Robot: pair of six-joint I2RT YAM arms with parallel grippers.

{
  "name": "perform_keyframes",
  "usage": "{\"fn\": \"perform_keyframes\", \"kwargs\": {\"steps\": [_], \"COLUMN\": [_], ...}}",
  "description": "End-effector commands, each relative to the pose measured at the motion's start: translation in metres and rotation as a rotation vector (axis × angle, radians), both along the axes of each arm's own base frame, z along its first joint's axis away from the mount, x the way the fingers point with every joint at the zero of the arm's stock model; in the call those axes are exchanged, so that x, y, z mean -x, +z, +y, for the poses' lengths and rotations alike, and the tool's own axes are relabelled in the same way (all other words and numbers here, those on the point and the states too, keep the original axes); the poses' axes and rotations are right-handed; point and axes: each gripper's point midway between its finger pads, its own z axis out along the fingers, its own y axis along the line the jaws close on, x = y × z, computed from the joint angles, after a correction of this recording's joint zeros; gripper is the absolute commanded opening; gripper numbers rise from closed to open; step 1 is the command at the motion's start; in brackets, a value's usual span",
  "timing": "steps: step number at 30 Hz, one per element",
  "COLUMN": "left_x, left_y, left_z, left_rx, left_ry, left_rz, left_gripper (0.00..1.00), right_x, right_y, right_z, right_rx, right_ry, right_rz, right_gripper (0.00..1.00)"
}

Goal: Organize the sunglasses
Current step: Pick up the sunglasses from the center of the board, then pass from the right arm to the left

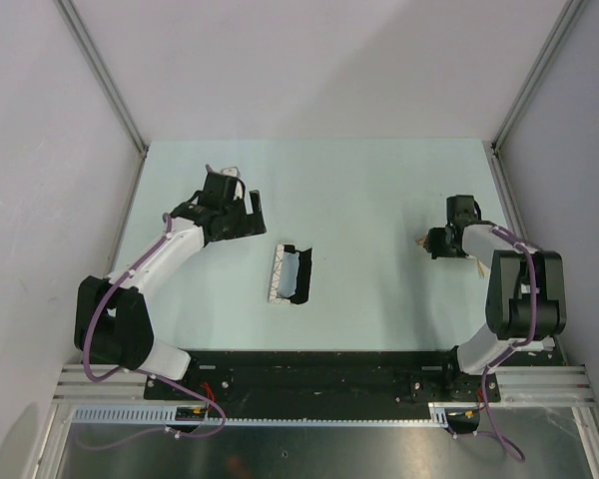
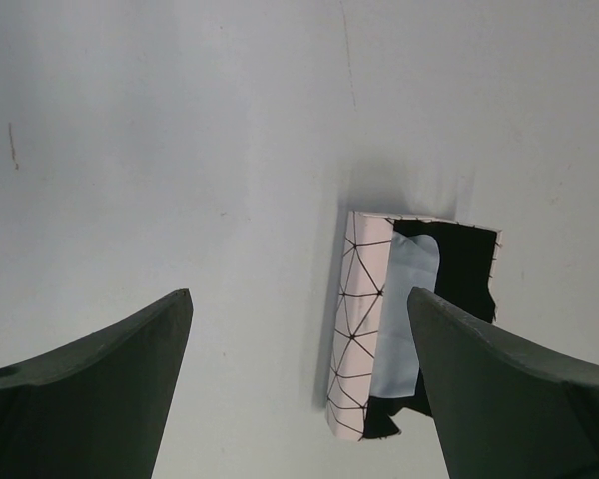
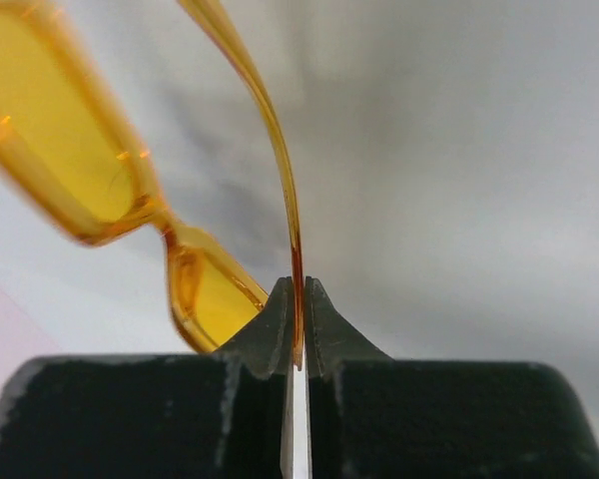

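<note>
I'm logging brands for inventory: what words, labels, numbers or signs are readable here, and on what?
None can be read.
The case bears only black triangle lines, no letters.
The sunglasses, pinched in the right gripper, show no brand; that view is blurred.
The cloth in the case is plain.

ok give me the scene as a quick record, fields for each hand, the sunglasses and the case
left hand: open, empty, over the table, the case just ahead of it
right hand: shut on one arm of the sunglasses
sunglasses: on the right side of the table, apart from the case
case: open, lying mid-table between the two hands
cloth: inside the open case
task state: sunglasses not yet in the case
</note>
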Motion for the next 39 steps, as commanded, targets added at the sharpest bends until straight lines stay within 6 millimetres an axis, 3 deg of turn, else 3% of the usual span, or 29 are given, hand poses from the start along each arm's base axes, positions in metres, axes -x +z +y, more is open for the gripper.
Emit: {"fn": "perform_keyframes", "kwargs": {"steps": [1, 5, 15, 16, 18, 19, 22, 23, 26, 29, 34, 39], "left_x": [-0.010, -0.013, -0.011, -0.012, -0.009, -0.008, -0.002, -0.001, 0.007, 0.015, 0.041, 0.068], "left_y": [0.036, 0.053, 0.101, 0.112, 0.126, 0.137, 0.169, 0.178, 0.212, 0.244, 0.292, 0.318], "left_z": [-0.012, -0.020, -0.054, -0.057, -0.065, -0.068, -0.079, -0.081, -0.086, -0.090, -0.086, -0.089], "left_rx": [0.065, 0.099, 0.246, 0.261, 0.300, 0.317, 0.376, 0.391, 0.436, 0.471, 0.532, 0.608], "left_ry": [-0.063, -0.098, -0.254, -0.270, -0.314, -0.335, -0.408, -0.420, -0.476, -0.529, -0.605, -0.685], "left_rz": [-0.078, -0.106, -0.162, -0.181, -0.200, -0.220, -0.271, -0.286, -0.349, -0.412, -0.505, -0.519], "left_gripper": [0.95, 0.95, 0.95, 0.95, 0.95, 0.96, 0.96, 0.96, 0.96, 0.96, 0.97, 0.98], "right_x": [-0.017, -0.016, -0.010, -0.004, 0.002, 0.011, 0.026, 0.038, 0.059, 0.073, 0.083, 0.086], "right_y": [0.055, 0.089, 0.168, 0.176, 0.195, 0.203, 0.226, 0.232, 0.257, 0.284, 0.302, 0.311], "right_z": [0.007, 0.022, 0.113, 0.134, 0.155, 0.178, 0.206, 0.224, 0.251, 0.267, 0.278, 0.278], "right_rx": [0.155, 0.233, 0.418, 0.420, 0.482, 0.486, 0.580, 0.591, 0.660, 0.723, 0.824, 1.020], "right_ry": [0.252, 0.458, 1.101, 1.185, 1.317, 1.397, 1.547, 1.610, 1.709, 1.751, 1.811, 1.811], "right_rz": [-0.146, -0.238, -0.583, -0.638, -0.753, -0.808, -0.921, -0.968, -1.110, -1.224, -1.265, -1.241], "right_gripper": [0.00, 0.00, 0.00, 0.00, 0.00, 0.00, 0.00, 0.00, 0.00, 0.00, 0.00, 0.00]}}
